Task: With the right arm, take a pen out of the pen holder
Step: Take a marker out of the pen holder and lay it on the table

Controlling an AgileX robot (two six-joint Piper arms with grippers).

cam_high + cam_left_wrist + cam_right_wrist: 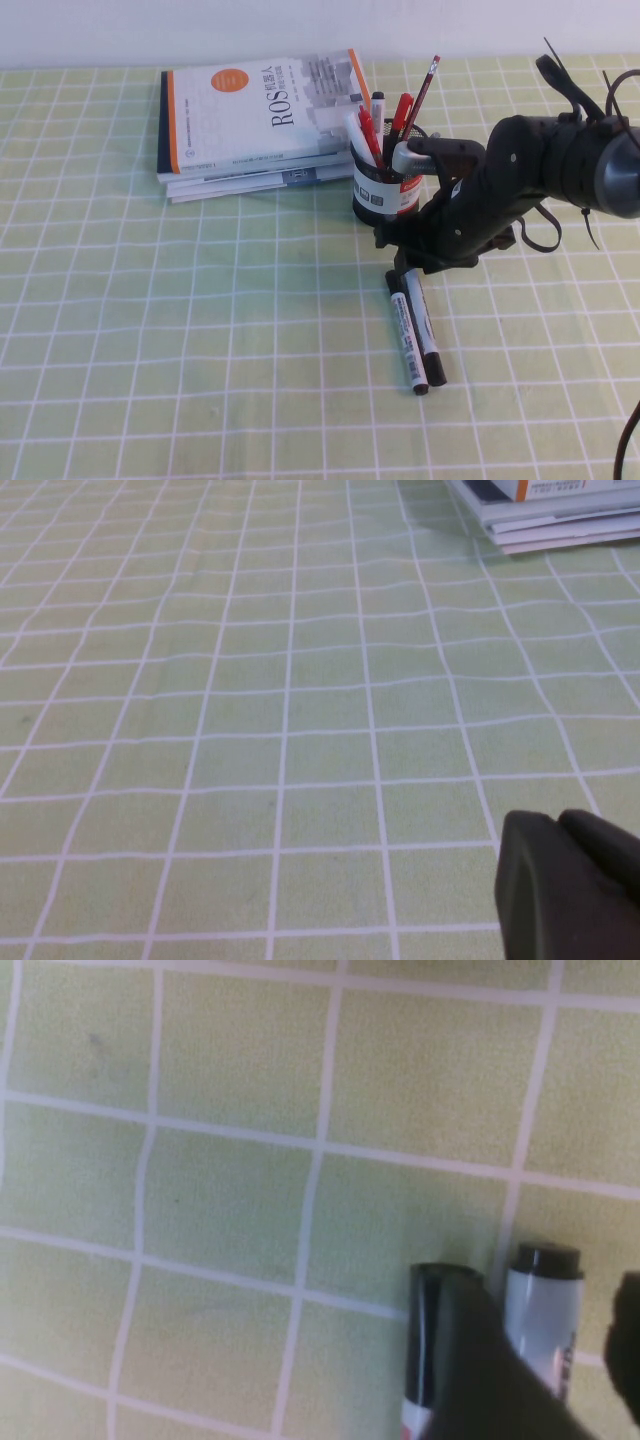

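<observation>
A black-and-white pen holder [385,190] stands at the back of the green checked cloth, with red pens, a pencil and markers [400,112] sticking out of it. Two black-capped white markers lie side by side in front of it, one [403,335] just left of the other [426,330]. My right gripper [405,262] is down low at their far ends. In the right wrist view the right-hand marker [541,1310] lies between my right gripper's [545,1305] open fingers, with a gap on one side; the other marker [425,1345] is half hidden by a finger [480,1380]. My left gripper [565,880] hangs shut over bare cloth.
A stack of books [260,110] lies left of the pen holder; its edge shows in the left wrist view [560,520]. Black cables [560,80] loop off my right arm at the right edge. The checked cloth [200,350] covers the whole table.
</observation>
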